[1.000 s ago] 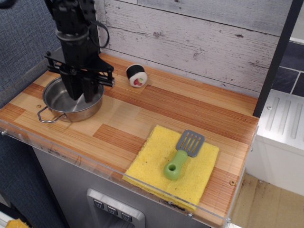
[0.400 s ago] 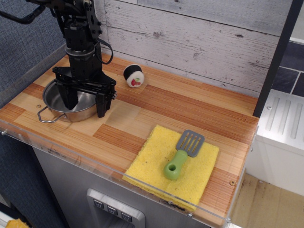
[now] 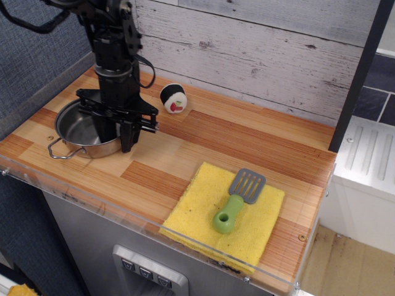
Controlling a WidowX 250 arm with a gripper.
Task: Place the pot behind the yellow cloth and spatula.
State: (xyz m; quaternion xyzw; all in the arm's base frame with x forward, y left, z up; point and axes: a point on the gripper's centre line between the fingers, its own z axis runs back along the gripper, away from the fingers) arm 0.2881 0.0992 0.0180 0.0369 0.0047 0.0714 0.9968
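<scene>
**Trainee:** Where's the pot right now, and how should I expect it to behave?

**Lead:** You'll find the pot at the left of the frame, near the counter's front edge, well apart from the yellow cloth at lower right, with the spatula lying on top of that cloth. It's shiny steel, so judge it stiff, fairly light, and slick against metal fingers. Your best hold is the thin wall at the rim; the wire loop handle at its lower left looks too thin to pinch reliably.

**Trainee:** And the claw?

**Lead:** Your gripper sits over the pot's right rim, fingers pointing down, one seemingly inside the wall and one outside. They look drawn close on the rim, but I cannot tell whether they actually clamp it.

**Trainee:** Any labels or writing to read?

**Lead:** None you can read. The little black-and-white ball near the plank wall shows a red mark, not text. The buttons along the bottom edge are too small to make out.
</scene>
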